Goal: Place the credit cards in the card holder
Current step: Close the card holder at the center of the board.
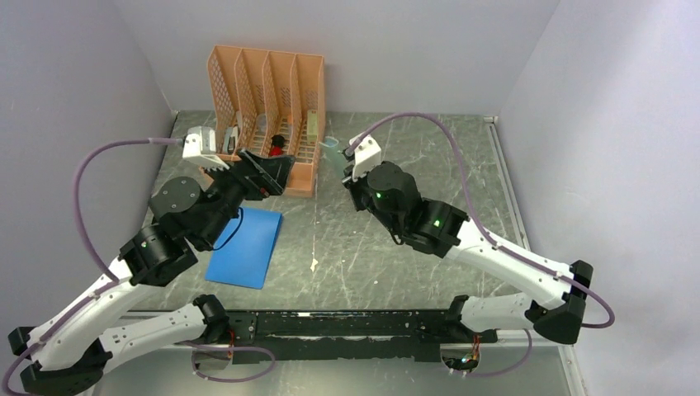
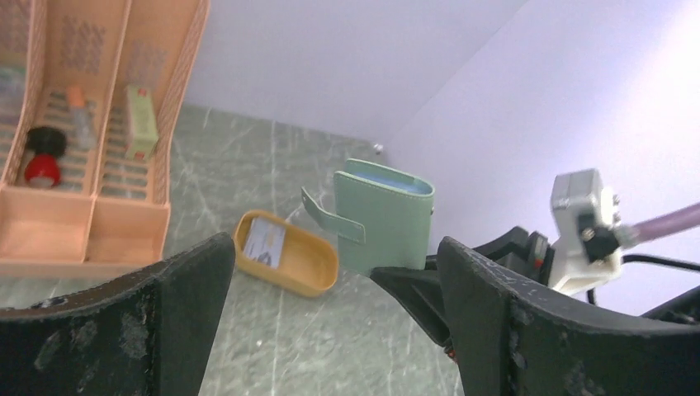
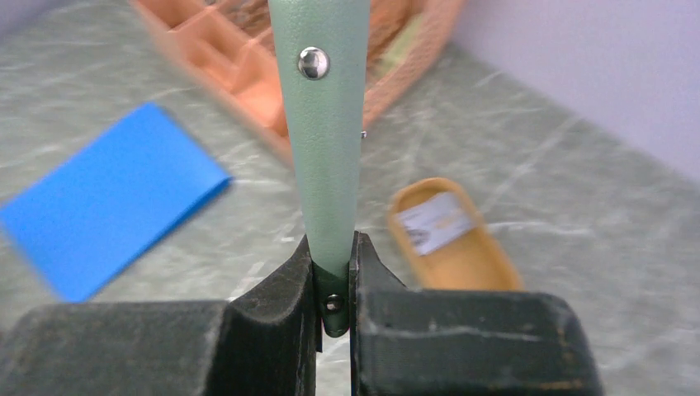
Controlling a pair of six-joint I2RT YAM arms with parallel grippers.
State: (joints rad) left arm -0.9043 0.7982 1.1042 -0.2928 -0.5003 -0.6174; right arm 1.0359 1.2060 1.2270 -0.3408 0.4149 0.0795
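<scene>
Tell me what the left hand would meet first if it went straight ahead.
Probably the card holder pinched in the right hand; the yellow tray holding a card lies far below the open left hand's path. Depth is unclear.

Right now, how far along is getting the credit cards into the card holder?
Done: no card visibly in the holder yet. In hand: the right gripper pinches the card holder upright. Left: a credit card lies in the yellow tray, and the left gripper is open and empty.
</scene>
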